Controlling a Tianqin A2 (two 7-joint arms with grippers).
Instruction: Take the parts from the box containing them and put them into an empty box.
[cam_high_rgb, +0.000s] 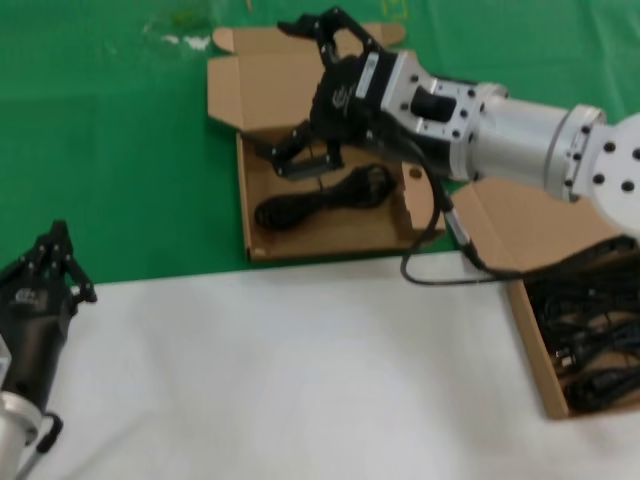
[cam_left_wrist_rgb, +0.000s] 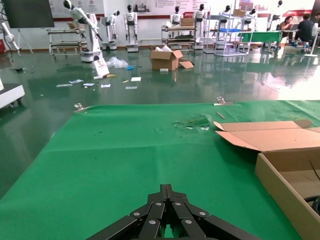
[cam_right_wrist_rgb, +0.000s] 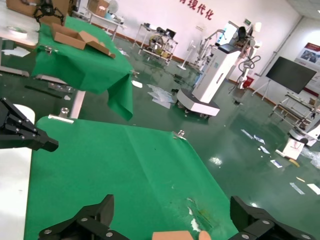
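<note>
The centre box (cam_high_rgb: 262, 225), with a round hole in its side flap, lies open on the green cloth and holds one black coiled cord (cam_high_rgb: 325, 198). My right gripper (cam_high_rgb: 290, 95) hovers over this box and its raised lid, open, with nothing between its fingers. In the right wrist view the right gripper (cam_right_wrist_rgb: 170, 217) stands wide apart above the lid's edge (cam_right_wrist_rgb: 175, 235). The box containing the parts (cam_high_rgb: 535, 360) sits at the right, filled with several black cords (cam_high_rgb: 590, 320). My left gripper (cam_high_rgb: 60, 245) rests shut at the near left; the left wrist view shows its fingertips (cam_left_wrist_rgb: 167, 189) pressed together.
Green cloth (cam_high_rgb: 110, 150) covers the far half of the table and the near half is bare white table top. The right box's plain lid (cam_high_rgb: 525, 225) lies open toward the centre box. A black cable (cam_high_rgb: 440, 270) hangs from the right arm. White scuff marks (cam_high_rgb: 185, 40) show at the back left.
</note>
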